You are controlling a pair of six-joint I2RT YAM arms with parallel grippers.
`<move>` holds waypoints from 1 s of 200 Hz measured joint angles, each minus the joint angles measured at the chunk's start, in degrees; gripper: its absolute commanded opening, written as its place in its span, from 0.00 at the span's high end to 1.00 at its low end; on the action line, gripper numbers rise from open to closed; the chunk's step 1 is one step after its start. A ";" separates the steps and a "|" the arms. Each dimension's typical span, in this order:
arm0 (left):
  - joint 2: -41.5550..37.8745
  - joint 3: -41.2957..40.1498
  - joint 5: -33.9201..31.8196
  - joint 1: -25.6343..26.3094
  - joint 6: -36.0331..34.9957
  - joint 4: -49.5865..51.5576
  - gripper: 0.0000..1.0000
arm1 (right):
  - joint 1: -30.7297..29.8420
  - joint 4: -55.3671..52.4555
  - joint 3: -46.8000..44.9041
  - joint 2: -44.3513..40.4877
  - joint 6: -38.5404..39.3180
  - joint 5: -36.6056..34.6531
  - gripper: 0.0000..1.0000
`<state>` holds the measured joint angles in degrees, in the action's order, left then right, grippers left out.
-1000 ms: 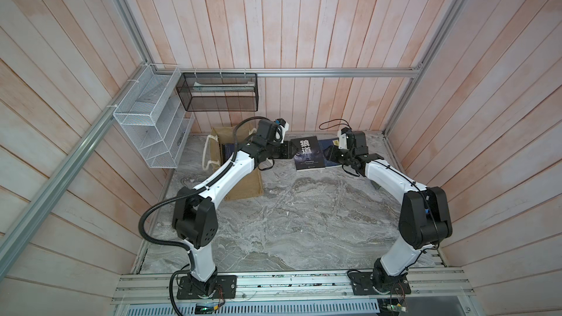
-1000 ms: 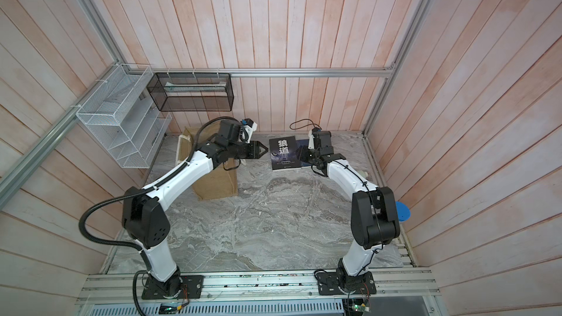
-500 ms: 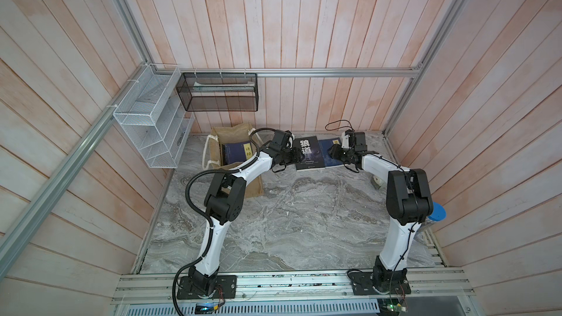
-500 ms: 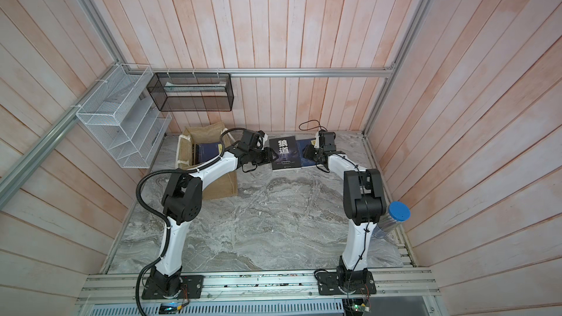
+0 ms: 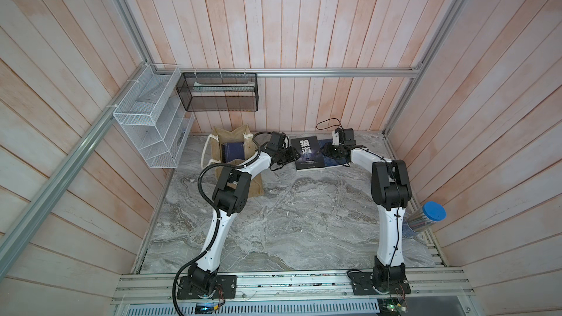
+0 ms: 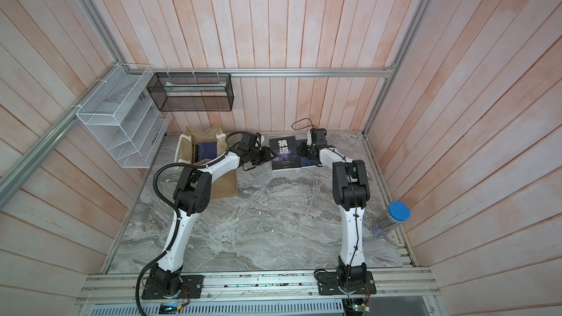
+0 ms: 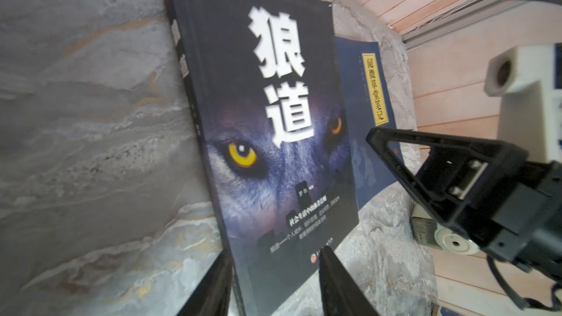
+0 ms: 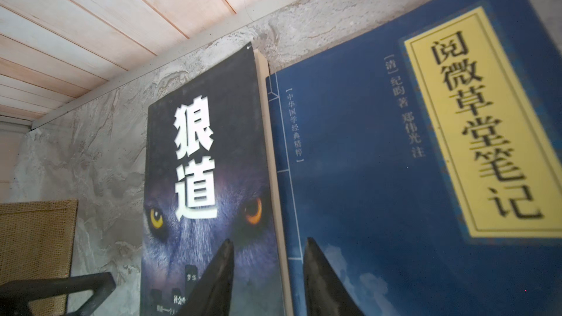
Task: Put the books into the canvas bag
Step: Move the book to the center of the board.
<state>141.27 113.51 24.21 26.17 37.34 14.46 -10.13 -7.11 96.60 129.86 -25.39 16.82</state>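
Both half-open and empty, the left gripper [image 7: 276, 246] straddles the spine of the flat black wolf book [image 7: 273, 147] and the right gripper [image 8: 268, 239] its opposite edge, seemingly to lift it toward the nearby canvas bag [image 5: 257, 185].

Had white link shells and black joint housings on left arm [image 5: 218, 232] and right arm [image 5: 390, 238]. Carried black corrugated cable [image 5: 198, 182] on the left. Ended in black triangular open-frame fingers [image 7: 377, 138], with two silver screws [image 7: 474, 164] just behind fingers and white camera block [image 7: 517, 71] further behind. Had black bolted base plates [image 5: 228, 287] farthest from fingers.
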 measured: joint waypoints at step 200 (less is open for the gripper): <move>-13.51 -27.82 3.19 0.42 4.55 -11.34 0.53 | -8.33 4.22 -20.85 -11.39 0.96 -6.27 0.90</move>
<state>127.76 85.69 27.40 26.59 41.89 3.11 -18.46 -2.90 75.75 118.48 -24.43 10.55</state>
